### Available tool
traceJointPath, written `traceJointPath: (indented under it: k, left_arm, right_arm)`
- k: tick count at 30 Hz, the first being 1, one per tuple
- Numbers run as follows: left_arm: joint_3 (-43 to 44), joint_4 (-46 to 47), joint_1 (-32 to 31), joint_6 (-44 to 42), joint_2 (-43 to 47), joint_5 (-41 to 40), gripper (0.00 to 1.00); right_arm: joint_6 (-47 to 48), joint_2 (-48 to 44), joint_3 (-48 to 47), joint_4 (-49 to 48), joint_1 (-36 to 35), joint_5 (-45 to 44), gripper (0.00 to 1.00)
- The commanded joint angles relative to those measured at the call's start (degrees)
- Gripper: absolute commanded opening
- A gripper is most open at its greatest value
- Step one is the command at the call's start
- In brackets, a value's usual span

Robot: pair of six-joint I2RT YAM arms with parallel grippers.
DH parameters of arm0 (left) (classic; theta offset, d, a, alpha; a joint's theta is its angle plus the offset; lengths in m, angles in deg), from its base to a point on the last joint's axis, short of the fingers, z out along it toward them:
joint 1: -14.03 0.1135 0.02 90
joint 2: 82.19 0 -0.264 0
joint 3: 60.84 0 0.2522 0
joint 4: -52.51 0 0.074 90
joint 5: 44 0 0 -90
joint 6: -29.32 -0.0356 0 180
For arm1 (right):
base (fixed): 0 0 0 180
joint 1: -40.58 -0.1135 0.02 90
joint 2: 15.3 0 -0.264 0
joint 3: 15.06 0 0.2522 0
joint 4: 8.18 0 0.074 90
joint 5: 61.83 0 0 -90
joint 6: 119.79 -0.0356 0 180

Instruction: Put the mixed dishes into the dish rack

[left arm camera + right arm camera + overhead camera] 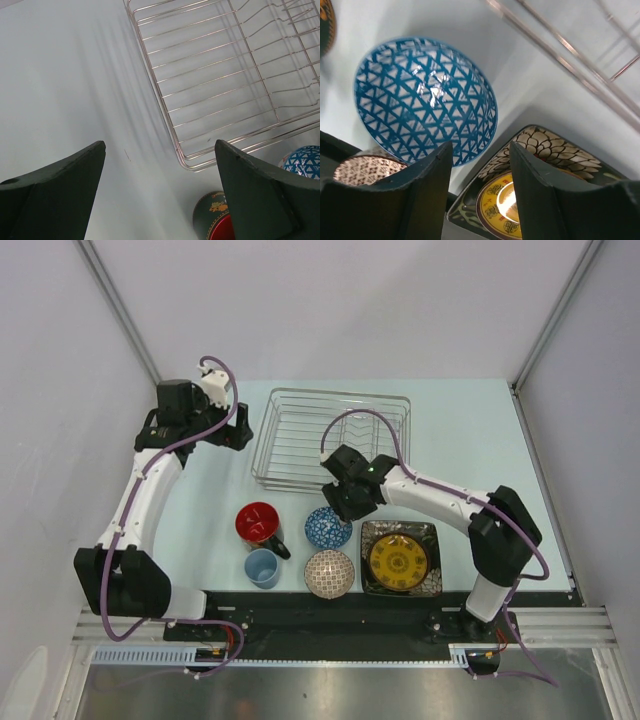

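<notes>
Right gripper (480, 147) jaws half-closed at blue bowl (420, 100) rim, near side of rack (265, 435); grip uncertain; seat rim fully before lifting; left gripper (160, 145) wide, empty.

Mug (259, 523), left of centre in the top view: red inside, dark outside, with small orange-yellow print showing in my left wrist view.
Cup (262, 567) below it: plain light blue.
Blue bowl (328, 528): blue triangle lattice on white.
Beige bowl (329, 573): pinkish-beige, fine brown mesh pattern.
Round plate (398, 558): yellow with dark ring markings.
Square plate (431, 583) beneath it: dark, with cream petal scales at the corner in my right wrist view.
Dish rack (330, 435): silver wire.
Table (460, 430): pale mint.
Arms (430, 490): white shells, black joints.
Cables (218, 361): purple.
</notes>
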Motion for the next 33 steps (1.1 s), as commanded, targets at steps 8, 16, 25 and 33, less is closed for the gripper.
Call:
traceJointPath:
  k: [8, 16, 25, 33]
  left_arm:
    - [-0.2, 1.41, 0.35, 0.46, 1.53, 0.82, 0.96]
    - [-0.38, 1.67, 0.35, 0.1, 1.7, 0.56, 0.96]
    - [-0.56, 1.76, 0.35, 0.1, 1.53, 0.82, 0.95]
    - [-0.91, 2.37, 0.35, 1.33, 0.82, 2.14, 0.95]
  right_arm:
    - [-1.61, 0.95, 3.84, -4.61, -1.59, 1.36, 0.4]
    - [-1.96, 3.68, 4.72, -6.81, -1.59, 1.1, 0.34]
    - [-1.87, 2.72, 5.95, -6.64, -1.59, -0.92, 0.42]
    - [-1.78, -0.36, 6.04, -6.02, -1.23, -1.98, 0.45]
